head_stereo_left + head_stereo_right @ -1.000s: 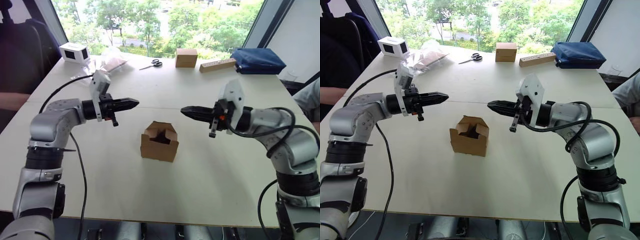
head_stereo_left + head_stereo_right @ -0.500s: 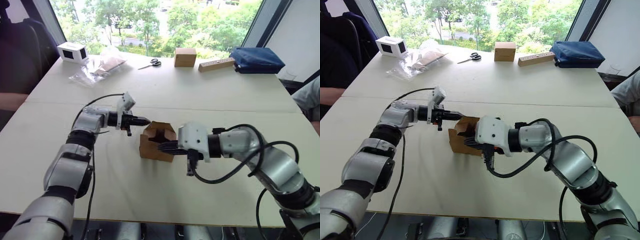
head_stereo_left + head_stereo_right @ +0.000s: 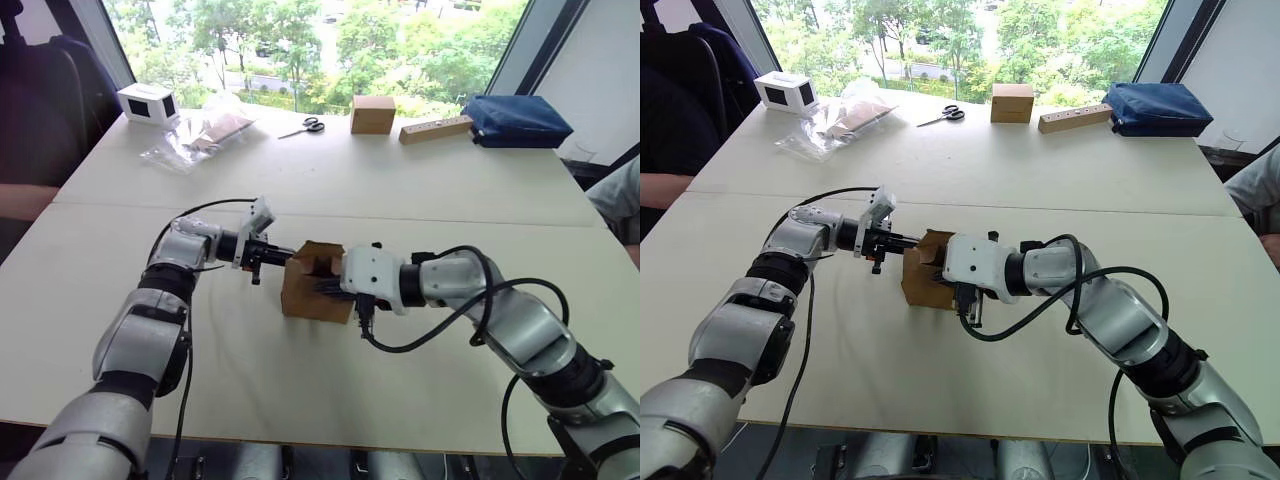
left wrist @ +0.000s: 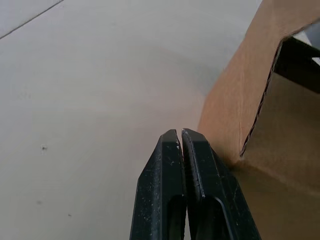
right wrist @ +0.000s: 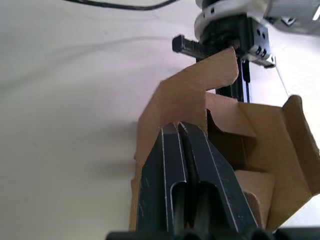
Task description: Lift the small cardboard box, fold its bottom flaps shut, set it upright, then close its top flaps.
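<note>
The left tool has its two black fingers pressed together over the pale surface. Its tips sit just beside a brown wall of the small cardboard box, whose cut flap edge shows a dark opening beyond.

Both arms reach in toward the small cardboard box from opposite sides. Left gripper fingers pressed together, tips just beside the box's left wall, forearm level. Right gripper fingers also together, tips over the middle of the box's front side by an open flap, elbow bent outward.
</note>
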`<action>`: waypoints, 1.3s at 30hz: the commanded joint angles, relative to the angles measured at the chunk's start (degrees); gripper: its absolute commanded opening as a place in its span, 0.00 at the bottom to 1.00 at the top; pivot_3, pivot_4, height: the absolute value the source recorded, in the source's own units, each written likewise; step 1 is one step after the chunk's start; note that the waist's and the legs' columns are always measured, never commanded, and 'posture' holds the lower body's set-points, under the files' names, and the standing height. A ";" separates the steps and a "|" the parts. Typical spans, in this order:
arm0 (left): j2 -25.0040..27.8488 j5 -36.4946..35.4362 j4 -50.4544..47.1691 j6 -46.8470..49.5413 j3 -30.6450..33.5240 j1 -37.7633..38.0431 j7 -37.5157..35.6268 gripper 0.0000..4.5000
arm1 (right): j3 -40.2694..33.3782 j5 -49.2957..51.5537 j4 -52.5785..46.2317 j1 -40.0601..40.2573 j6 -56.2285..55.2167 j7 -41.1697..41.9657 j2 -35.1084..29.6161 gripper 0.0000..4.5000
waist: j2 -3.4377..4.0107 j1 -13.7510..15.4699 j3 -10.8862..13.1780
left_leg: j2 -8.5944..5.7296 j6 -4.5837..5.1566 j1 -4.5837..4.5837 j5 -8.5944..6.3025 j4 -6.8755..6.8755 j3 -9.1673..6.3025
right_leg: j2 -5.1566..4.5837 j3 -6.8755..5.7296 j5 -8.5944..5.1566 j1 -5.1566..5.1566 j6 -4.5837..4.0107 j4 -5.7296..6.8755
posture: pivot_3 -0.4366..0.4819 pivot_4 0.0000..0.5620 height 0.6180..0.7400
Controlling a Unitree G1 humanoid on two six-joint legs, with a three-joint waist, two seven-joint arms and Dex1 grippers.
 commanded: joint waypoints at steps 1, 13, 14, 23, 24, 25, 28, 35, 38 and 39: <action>-0.08 -0.55 -3.07 0.87 1.42 1.06 -0.30 0.02 | 0.44 -0.90 0.42 -1.69 -1.20 0.88 1.58 0.00 | 0.00 -0.05 0.00 | 0.00 0.00 0.00 0.00 0.00 0.00 | 0.00 0.00 0.00 0.00 0.00 0.01 | 0.48 0.27 1.00; 0.71 -1.00 -7.26 3.81 2.29 3.46 0.96 0.02 | 0.73 -2.95 5.86 -1.68 -3.46 1.85 4.47 0.00 | 0.00 -0.09 0.00 | 0.01 -0.01 0.00 0.00 0.00 0.00 | 0.00 0.00 0.00 0.00 0.00 0.01 | 0.48 0.27 1.00; 0.72 -1.02 -7.14 3.72 2.49 3.48 1.24 0.02 | 0.70 -3.02 6.12 -1.78 -3.55 1.88 4.78 0.00 | 0.00 -0.11 0.00 | 0.01 0.00 0.00 0.00 0.00 -0.01 | 0.00 0.00 0.00 -0.01 0.00 0.01 | 0.48 0.27 1.00; 3.79 -5.60 -13.11 8.39 10.09 4.46 7.53 0.02 | 0.03 -2.80 6.65 -1.26 -3.97 2.53 6.34 0.00 | 0.00 -0.37 0.00 | 0.04 -0.01 0.00 0.00 0.00 -0.08 | 0.01 0.00 0.00 -0.03 0.00 0.02 | 0.48 0.27 1.00; 4.36 -6.53 -15.84 9.93 10.74 5.32 7.53 0.02 | -0.03 -2.81 6.61 -1.17 -4.01 2.57 6.34 0.00 | 0.01 -0.45 0.00 | 0.05 -0.01 0.00 0.01 0.00 -0.08 | 0.02 0.00 0.00 -0.03 0.00 0.03 | 0.48 0.27 1.00; 5.22 -7.47 -19.96 11.94 11.12 6.92 7.60 0.02 | -0.13 -2.78 6.70 -1.15 -4.07 2.59 6.40 0.00 | 0.01 -0.65 0.00 | 0.06 -0.01 0.00 0.01 -0.01 -0.08 | 0.02 0.00 0.00 -0.04 0.00 0.04 | 0.48 0.27 1.00; 8.85 -11.04 -34.89 20.00 12.01 13.74 8.11 0.02 | -0.49 -2.70 7.40 -1.19 -4.46 2.65 6.59 0.00 | 0.01 -1.23 0.00 | 0.18 -0.18 -0.01 0.10 -0.02 -0.11 | -0.01 0.02 0.00 -0.02 0.00 0.07 | 0.48 0.27 1.00; 16.65 -20.88 -62.62 33.66 14.23 28.99 10.17 0.02 | -0.76 -2.83 9.36 -1.17 -6.15 3.25 6.94 0.00 | 0.03 -1.04 0.00 | 0.21 -0.18 0.03 0.10 -0.08 -0.09 | -0.03 0.07 -0.01 -0.05 -0.01 0.04 | 0.48 0.27 1.00; 16.84 -23.28 -66.96 36.24 14.75 30.48 13.22 0.02 | -0.69 -3.16 10.51 -1.43 -7.04 3.44 7.23 0.00 | 0.02 -0.54 -0.01 | 0.14 -0.13 0.04 0.07 -0.07 -0.14 | -0.11 0.02 0.00 0.00 -0.02 0.06 | 0.48 0.27 1.00; 16.76 -23.77 -67.91 36.75 14.75 30.82 13.99 0.02 | -0.67 -3.25 10.84 -1.52 -7.28 3.52 7.34 0.00 | 0.02 -0.53 -0.01 | 0.13 -0.12 0.05 0.07 -0.06 -0.12 | -0.11 0.02 0.00 0.00 -0.02 0.05 | 0.48 0.27 1.00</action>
